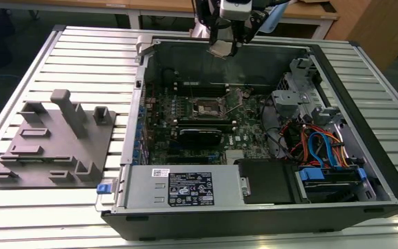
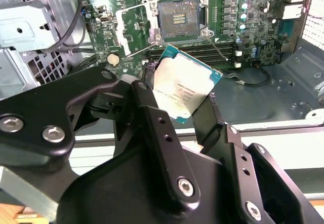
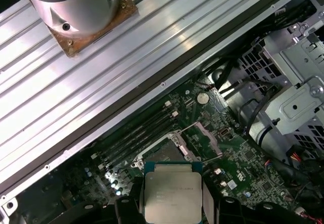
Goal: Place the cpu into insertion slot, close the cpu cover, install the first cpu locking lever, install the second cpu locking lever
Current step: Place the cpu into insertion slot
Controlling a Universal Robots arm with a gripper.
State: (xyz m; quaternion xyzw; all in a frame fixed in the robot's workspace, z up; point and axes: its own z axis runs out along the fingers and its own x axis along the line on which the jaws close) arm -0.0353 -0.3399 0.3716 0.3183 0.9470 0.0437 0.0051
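My gripper (image 1: 224, 45) hangs above the far wall of the open computer case (image 1: 365, 155), shut on the cpu (image 1: 223, 50). In the second wrist view the cpu (image 2: 185, 84) is a silver-topped square chip with a teal rim, tilted and pinched at two opposite edges by the black fingers (image 2: 150, 113). The insertion slot (image 2: 179, 15) lies bare on the green motherboard, well below the chip. Its cpu cover (image 2: 132, 25) is swung open beside it. In the first wrist view the cpu (image 3: 172, 193) hides part of the insertion slot (image 3: 161, 155), with the raised cpu cover (image 3: 203, 139) alongside.
A grey fixture plate (image 1: 54, 145) with upright posts lies on the slatted table at the exterior view's left. Inside the case are a power supply (image 1: 178, 188), a metal drive cage (image 1: 302, 98), coloured cables (image 1: 316, 145) and a black card (image 1: 199, 136). The arm's base (image 3: 81, 11) stands beside the case.
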